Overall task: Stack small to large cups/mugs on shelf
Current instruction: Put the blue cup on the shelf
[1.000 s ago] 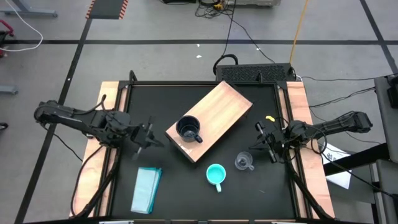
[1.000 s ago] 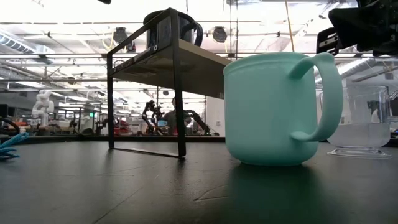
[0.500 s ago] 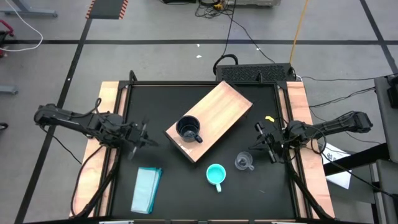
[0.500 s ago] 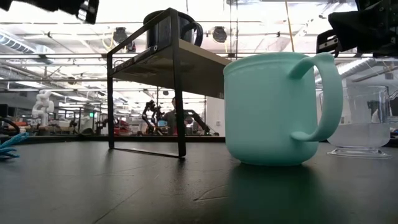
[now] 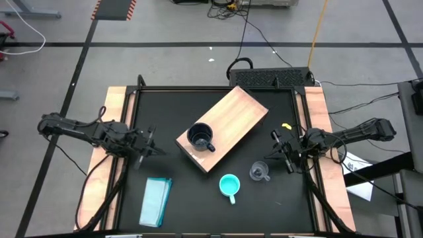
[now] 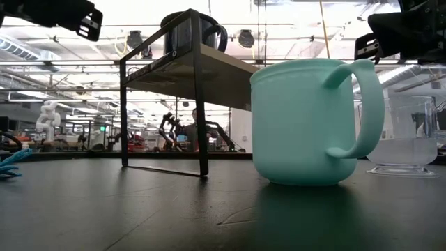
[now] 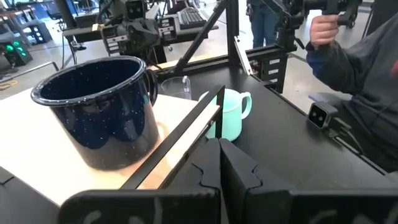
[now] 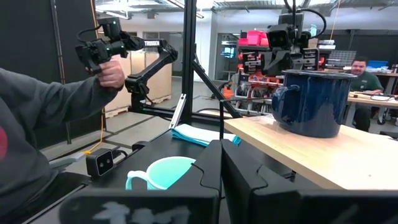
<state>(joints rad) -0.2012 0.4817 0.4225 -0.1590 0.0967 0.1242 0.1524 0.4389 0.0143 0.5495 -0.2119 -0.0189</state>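
Observation:
The wooden shelf [image 5: 228, 122] stands slantwise mid-table on black legs [image 6: 198, 104]. The navy mug [image 5: 201, 137] stands on its base on the shelf's near-left end. The turquoise mug [image 5: 229, 186] and the clear cup [image 5: 258, 172] stand upright on the black table near the front, the cup to the mug's right. My left gripper [image 5: 147, 147] is shut and empty, left of the shelf and above the table. My right gripper [image 5: 281, 151] is shut and empty, just beyond and to the right of the clear cup.
A folded pale-teal cloth [image 5: 156, 201] lies near the front left. A black box [image 5: 271, 77] sits at the table's far edge. A person's sleeve and hand with a controller [image 7: 323, 28] show beyond the table. Bare table lies between my left gripper and the shelf.
My left gripper has drawn back from the shelf toward the table's left edge, still shut. My right gripper and the cups have kept still.

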